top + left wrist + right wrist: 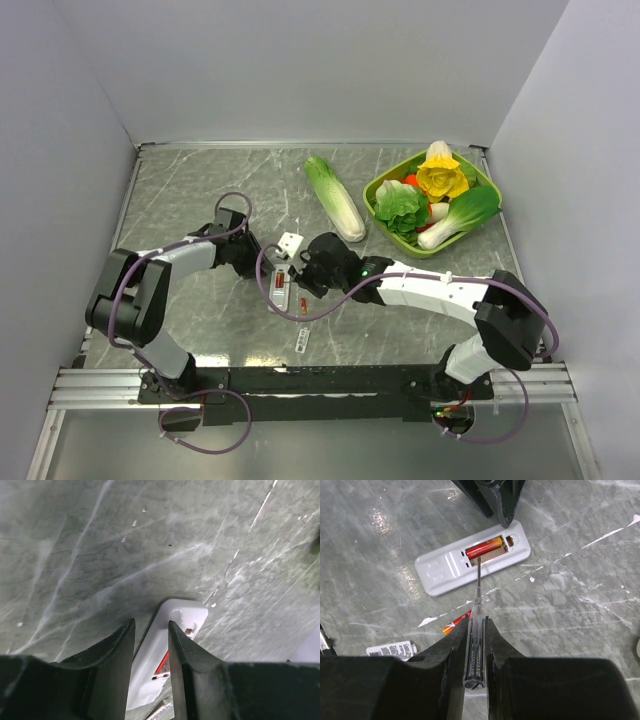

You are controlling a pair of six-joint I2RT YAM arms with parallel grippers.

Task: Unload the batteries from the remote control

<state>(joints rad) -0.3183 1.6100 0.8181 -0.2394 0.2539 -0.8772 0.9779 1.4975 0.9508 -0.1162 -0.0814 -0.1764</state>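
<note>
The white remote control [445, 567] lies flat with its recess open. One red-orange battery [483, 547] sits in the recess. A second battery [451, 625] lies loose on the table, half hidden by my finger. My right gripper [476, 630] is shut on a clear-handled screwdriver [475, 650], and the tip touches the seated battery. My left gripper [151, 622] stands over the remote's end [182, 612], jaws a narrow gap apart, one finger over the remote. In the top view the remote [279, 297] lies between the left gripper [270, 276] and the right gripper [305, 284].
A small white piece [289, 243] is mounted on my right gripper. A printed white label [302, 338] lies toward the near edge. A long pale-green cabbage [335, 198] and a green basket [372, 200] of toy vegetables stand at the back right.
</note>
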